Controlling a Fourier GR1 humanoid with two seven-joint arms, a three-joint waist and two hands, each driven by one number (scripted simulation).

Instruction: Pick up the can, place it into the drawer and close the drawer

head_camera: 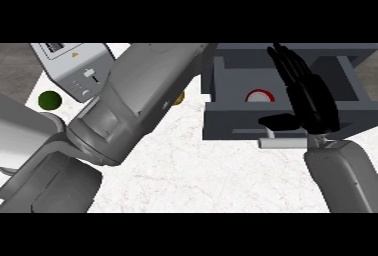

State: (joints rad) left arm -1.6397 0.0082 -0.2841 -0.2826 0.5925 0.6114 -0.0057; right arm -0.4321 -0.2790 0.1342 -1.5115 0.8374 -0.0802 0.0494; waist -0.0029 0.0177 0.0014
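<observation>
The grey drawer [229, 125] stands pulled out at the upper right. Inside it lies the can [258, 96], showing a white top with a red rim. My right hand [310, 100] is open, its straight fingers pointing up over the drawer's right part, just right of the can, with the thumb [277, 121] near the drawer's front. A pale handle bar [284, 143] runs along the drawer's front, below the thumb. My left forearm [133, 105] crosses the view diagonally towards the upper middle; the left hand itself is hidden.
A white appliance [77, 67] sits at the upper left. A dark green round object [49, 99] lies by the counter's left edge. A small yellow thing [179, 97] peeks out beside the left forearm. The white marbled counter [214, 175] fills the lower middle.
</observation>
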